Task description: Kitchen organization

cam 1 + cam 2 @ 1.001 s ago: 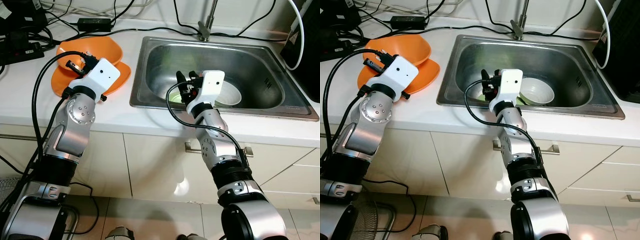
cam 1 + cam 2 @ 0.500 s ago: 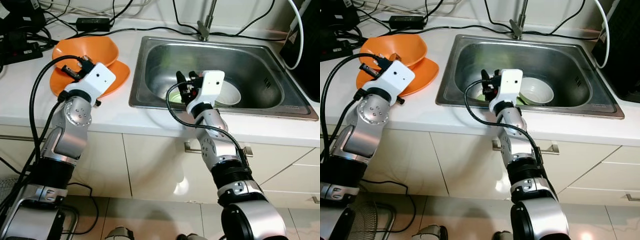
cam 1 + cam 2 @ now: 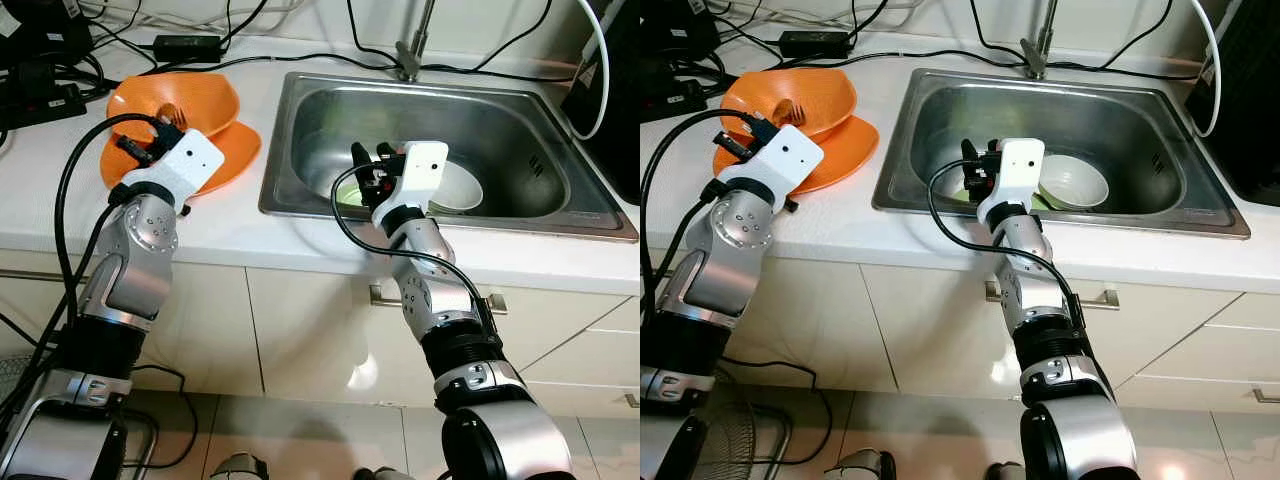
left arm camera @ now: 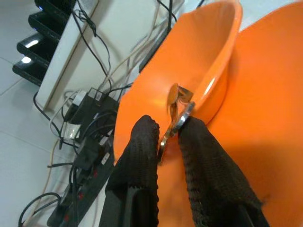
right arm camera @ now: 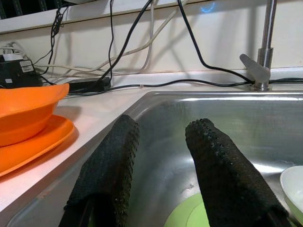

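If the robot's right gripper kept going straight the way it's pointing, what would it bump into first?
Probably the room wall behind the sink: the right gripper, fingers apart, points over the sink's near part toward that wall. The green plate lies lower, likely under that line, though depth is hard to judge.

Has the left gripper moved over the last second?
Yes. The left gripper, shut on a metal utensil, has drawn back toward the robot, from over the orange bowl to its near rim.

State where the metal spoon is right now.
The metal spoon is pinched between the left gripper's fingers, its bowl reaching into the orange bowl that sits on the orange plate, on the counter left of the sink.
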Motion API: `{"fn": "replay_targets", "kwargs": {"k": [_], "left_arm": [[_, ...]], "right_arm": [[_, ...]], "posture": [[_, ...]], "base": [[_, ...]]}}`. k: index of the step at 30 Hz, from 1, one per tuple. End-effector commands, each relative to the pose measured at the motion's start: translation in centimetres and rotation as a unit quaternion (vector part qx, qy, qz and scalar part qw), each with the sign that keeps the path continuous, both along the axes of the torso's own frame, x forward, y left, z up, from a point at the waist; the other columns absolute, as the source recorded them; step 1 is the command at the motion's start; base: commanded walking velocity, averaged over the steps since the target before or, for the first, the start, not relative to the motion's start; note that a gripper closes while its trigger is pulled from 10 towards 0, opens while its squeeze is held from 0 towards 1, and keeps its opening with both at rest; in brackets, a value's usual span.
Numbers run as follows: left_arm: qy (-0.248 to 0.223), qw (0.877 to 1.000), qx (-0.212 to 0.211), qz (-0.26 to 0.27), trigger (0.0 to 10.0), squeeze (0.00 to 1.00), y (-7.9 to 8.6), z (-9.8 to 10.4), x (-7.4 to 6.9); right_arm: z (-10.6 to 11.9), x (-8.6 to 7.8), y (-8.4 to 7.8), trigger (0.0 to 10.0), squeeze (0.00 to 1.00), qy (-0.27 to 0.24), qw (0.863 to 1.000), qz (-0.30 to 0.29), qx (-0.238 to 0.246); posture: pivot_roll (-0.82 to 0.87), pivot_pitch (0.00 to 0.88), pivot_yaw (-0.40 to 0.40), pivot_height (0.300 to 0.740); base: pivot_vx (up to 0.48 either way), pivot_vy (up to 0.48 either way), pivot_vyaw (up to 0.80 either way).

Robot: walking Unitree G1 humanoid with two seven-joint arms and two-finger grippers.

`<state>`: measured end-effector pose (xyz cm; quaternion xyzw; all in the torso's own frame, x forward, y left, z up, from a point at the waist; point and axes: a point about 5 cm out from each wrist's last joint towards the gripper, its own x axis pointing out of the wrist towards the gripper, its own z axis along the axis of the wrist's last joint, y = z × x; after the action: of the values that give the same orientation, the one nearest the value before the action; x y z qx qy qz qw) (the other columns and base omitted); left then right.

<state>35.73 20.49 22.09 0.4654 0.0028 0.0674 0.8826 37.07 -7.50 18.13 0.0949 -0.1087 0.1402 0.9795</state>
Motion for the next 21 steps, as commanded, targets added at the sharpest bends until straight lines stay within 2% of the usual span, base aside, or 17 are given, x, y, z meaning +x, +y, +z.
{"fn": "replay_targets", "kwargs": {"k": [1,2,8,21], "left_arm": [[-0.021,1.000,0.010,-0.009,10.0,0.14,-0.4,0.9,-0.1],[-0.025,1.000,0.010,-0.013,10.0,0.00,-0.6,1.0,-0.1],[-0.033,0.999,0.017,-0.011,10.0,0.00,-0.6,1.6,-0.2],[0.029,0.999,0.026,0.005,10.0,0.00,0.3,0.2,-1.1]], "right_arm": [[0.0,0.1,-0.2,10.0,0.00,0.005,1.000,-0.005,0.009],[0.0,0.1,-0.2,10.0,0.00,0.005,1.000,-0.005,0.009],[0.0,0.1,-0.3,10.0,0.00,0.003,1.000,-0.006,0.011],[0.0,0.1,-0.2,10.0,0.00,0.006,1.000,-0.004,0.013]], "posture": [[0.07,0.069,-0.054,0.732],[0.07,0.068,-0.054,0.732],[0.07,0.066,-0.054,0.732],[0.08,0.071,-0.056,0.732]], "base": [[0.000,0.000,0.00],[0.000,0.000,0.00],[0.000,0.000,0.00],[0.000,0.000,0.00]]}}
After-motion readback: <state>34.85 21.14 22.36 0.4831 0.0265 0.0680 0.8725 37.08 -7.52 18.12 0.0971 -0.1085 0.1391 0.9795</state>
